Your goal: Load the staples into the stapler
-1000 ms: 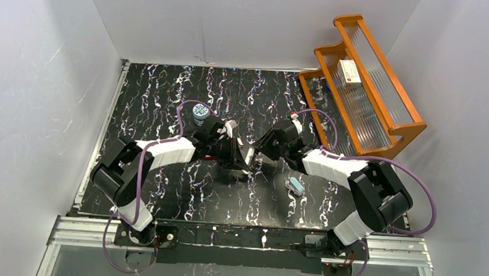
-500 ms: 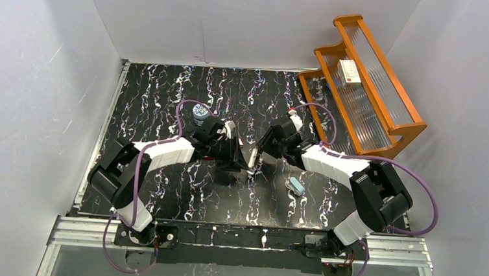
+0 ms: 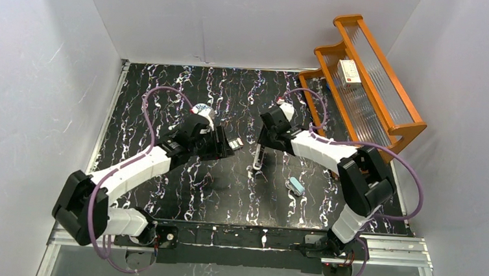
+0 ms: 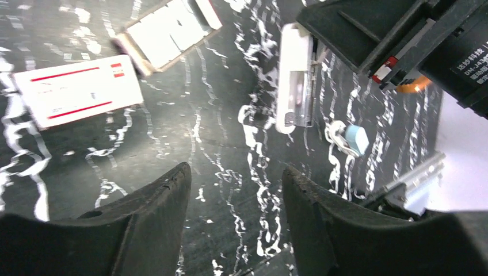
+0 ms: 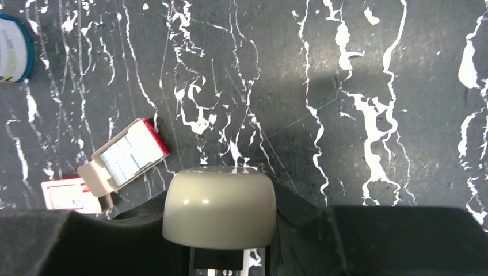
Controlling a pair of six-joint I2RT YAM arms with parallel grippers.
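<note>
My right gripper (image 3: 262, 146) is shut on the far end of the slim cream stapler (image 3: 259, 158), which points toward the near edge. In the left wrist view the stapler (image 4: 294, 80) shows its metal rail beside the cream top. Its rounded cream end (image 5: 218, 207) fills the space between my right fingers. The staples lie in their small tray (image 3: 234, 142) just left of the stapler, also visible as pale strips (image 5: 128, 152) (image 4: 167, 29). The red-and-white sleeve (image 4: 77, 92) (image 5: 63, 194) lies beside it. My left gripper (image 3: 223, 147) (image 4: 233, 172) hangs open and empty over the mat.
A light blue block (image 3: 297, 186) (image 4: 357, 138) lies near right of the cream stapler. A round blue-and-white tin (image 3: 203, 112) (image 5: 10, 49) sits behind my left wrist. An orange wooden shelf (image 3: 395, 126) at the right holds a white box (image 3: 349, 72).
My left gripper has opened and pulled back left, away from the stapler. The right gripper has shifted slightly farther back, still holding the stapler.
</note>
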